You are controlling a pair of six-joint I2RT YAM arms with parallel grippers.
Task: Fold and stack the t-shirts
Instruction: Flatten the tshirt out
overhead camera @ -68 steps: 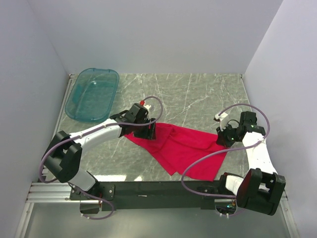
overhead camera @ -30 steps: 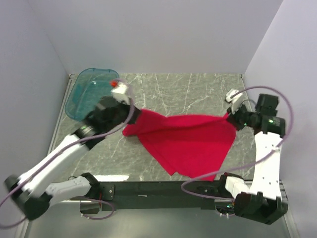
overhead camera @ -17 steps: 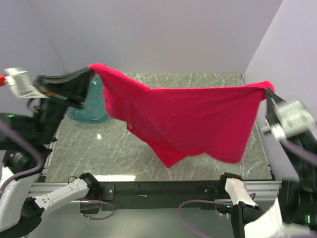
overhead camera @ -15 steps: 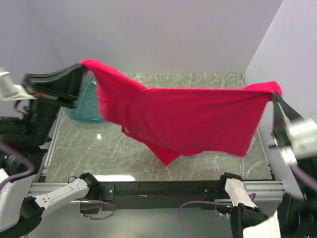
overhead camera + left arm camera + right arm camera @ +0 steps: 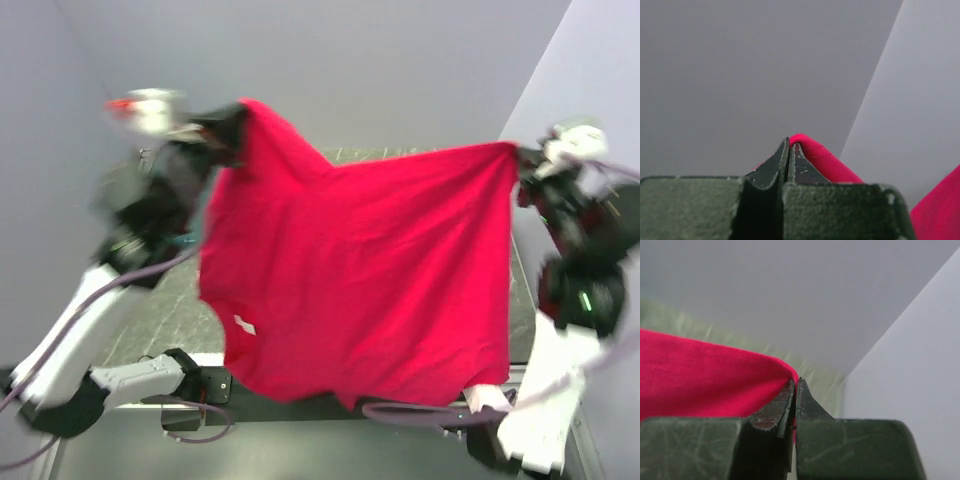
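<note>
Red t-shirt (image 5: 370,270): holding it spread out in mid-air w/ L jaws & R jaws, each clamping tight on a top corner; prob. just opening it out, no folding/stacking done yet.

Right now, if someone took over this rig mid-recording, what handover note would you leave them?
Left gripper: shut on one top corner of the t-shirt, raised high.
Right gripper: shut on the other top corner, also raised.
T-shirt: one red shirt, hanging spread between both grippers above the table. I cannot tell whether its lower edge touches anything.
Done: shirt picked up and opened out.
Left: lay it flat, fold it, set it down as the stack. No fold shows yet.
</note>
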